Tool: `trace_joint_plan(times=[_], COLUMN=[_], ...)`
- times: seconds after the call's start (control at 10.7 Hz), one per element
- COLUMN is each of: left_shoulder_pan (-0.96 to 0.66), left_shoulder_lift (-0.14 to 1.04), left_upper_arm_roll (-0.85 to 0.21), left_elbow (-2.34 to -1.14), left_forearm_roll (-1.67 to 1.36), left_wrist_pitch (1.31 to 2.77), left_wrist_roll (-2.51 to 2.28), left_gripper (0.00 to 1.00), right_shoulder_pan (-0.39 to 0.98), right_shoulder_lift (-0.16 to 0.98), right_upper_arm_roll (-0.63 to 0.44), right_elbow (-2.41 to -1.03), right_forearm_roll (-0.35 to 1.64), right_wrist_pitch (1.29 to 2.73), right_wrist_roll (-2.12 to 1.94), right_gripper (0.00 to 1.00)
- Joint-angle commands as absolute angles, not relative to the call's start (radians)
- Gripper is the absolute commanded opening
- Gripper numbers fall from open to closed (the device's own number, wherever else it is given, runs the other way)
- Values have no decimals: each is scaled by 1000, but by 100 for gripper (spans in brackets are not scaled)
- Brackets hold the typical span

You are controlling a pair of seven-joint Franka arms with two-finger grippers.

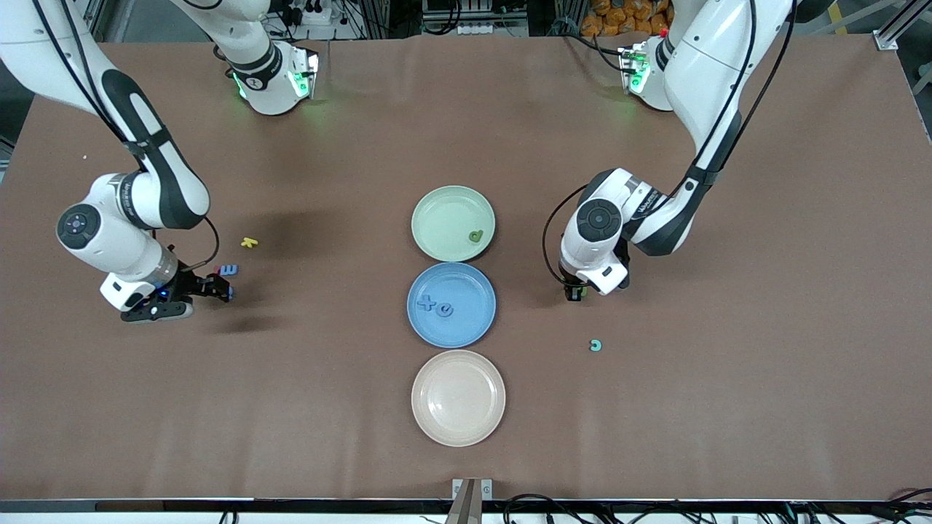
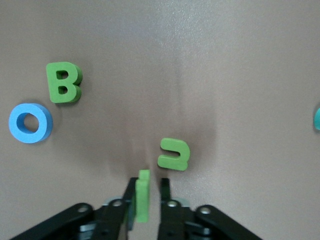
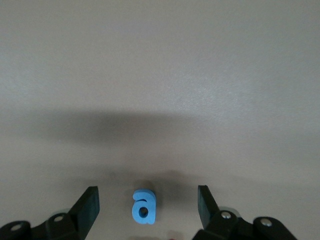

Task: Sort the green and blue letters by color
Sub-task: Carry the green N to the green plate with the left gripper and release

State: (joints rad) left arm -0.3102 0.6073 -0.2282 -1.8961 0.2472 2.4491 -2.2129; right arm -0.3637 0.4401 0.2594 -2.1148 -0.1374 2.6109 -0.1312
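Note:
My left gripper [image 1: 574, 292] [image 2: 148, 181] hangs low over the table beside the plates, closing on a green letter [image 2: 142, 200] standing on edge. On the table under it lie a green B [image 2: 62, 82], a blue O [image 2: 30, 122] and another green letter [image 2: 174, 154]; the arm hides them in the front view. My right gripper [image 1: 218, 285] [image 3: 147, 190] is open over a blue letter "a" [image 3: 144, 207] [image 1: 228, 269] toward the right arm's end. The green plate [image 1: 437, 211] holds a green d [image 1: 476, 235]. The blue plate [image 1: 466, 327] holds two blue letters [image 1: 445, 311].
A beige plate [image 1: 458, 397] sits nearest the front camera in the row of plates. A yellow letter [image 1: 250, 241] lies near the blue "a", and a small red piece [image 1: 218, 271] lies beside it. A teal letter [image 1: 595, 345] lies near the left gripper.

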Motion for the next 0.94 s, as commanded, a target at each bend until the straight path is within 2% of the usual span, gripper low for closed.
trace_joint_plan(times=[0.0,0.09,0.47,0.84], left_shoulder_pan=[-311,-310,-317,-477], left_shoulder_lift=[571,554,555,564], left_upper_arm_roll=[-232,-238,-395,-423], left_elbow=[-1898,-1888,-1862,-1798], left_forearm_roll=[268,273,265,224], left_wrist_pitch=[2430,2430,2428,2369], left_wrist_roll=[-2232,-2199,-2012,-2020], left_gripper=[0,0,0,0], right_shoulder_pan=[-356,-356,-356,-359], right_shoulder_lift=[462,462,456,466], right_upper_arm_roll=[253,253,253,252], right_elbow=[-2120,-2140,-2186,-2186], right_forearm_roll=[-138,-138,-146,-150], right_wrist_pitch=[2620,2623,2634,2646], right_wrist_roll=[-138,-138,-141,-143], right_gripper=[81,79,73,52])
